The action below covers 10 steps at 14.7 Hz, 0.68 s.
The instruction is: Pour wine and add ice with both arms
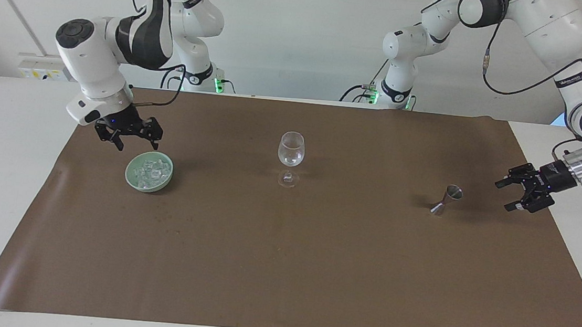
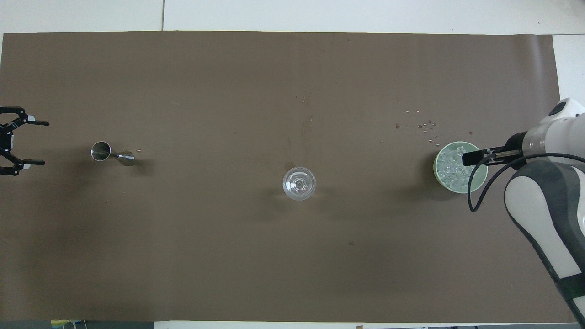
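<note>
The wine glass (image 1: 290, 155) stands mid-surface, seemingly with a little clear liquid and no ice; the jigger (image 1: 446, 199) stands set down, the left hand (image 1: 520, 190) open and empty beside it; the right hand (image 1: 130, 134), open and empty, hovers over the green bowl (image 1: 134, 180) of ice (image 1: 152, 171); adding ice remains.

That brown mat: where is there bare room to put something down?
Bare stretches lie between the wine glass and the green bowl of ice, between the glass and the metal jigger, and along the whole mat edge farthest from the robots. It is crowded only at the bowl, where the open right gripper hovers.
</note>
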Available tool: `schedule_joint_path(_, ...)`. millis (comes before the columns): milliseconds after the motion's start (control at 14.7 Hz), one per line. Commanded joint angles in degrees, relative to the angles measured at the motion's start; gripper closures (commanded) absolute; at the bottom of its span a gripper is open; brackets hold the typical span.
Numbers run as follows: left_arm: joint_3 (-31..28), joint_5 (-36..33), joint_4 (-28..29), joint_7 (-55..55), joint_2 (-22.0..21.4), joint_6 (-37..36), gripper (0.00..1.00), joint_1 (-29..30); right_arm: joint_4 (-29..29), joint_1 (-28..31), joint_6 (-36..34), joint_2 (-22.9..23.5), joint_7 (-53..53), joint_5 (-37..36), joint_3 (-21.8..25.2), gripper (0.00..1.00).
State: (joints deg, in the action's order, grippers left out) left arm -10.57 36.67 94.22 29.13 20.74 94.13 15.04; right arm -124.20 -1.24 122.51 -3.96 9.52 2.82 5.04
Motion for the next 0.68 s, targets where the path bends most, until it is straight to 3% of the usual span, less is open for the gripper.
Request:
schedule_joint_path(0, -0.07, -9.75, 0.44, 0.23, -5.7, 0.88, 0.0, -3.69, -4.55, 0.54, 6.4, 0.7, 3.13, 1.04, -0.21, 0.0)
schedule_joint_path(273, 0.11, -18.45, 0.79, -7.5, -10.89, 0.44, 0.0, -10.01, -6.31, 0.1, 11.69, 3.25, 4.71, 0.96, -0.21, 0.01)
schedule_joint_path(614, 0.2, -27.43, 1.14, -17.15, -15.46, 0.88, 0.0, -20.04, -8.43, 0.01, 17.14, 5.8, 4.63, 0.96, -0.21, 0.11)
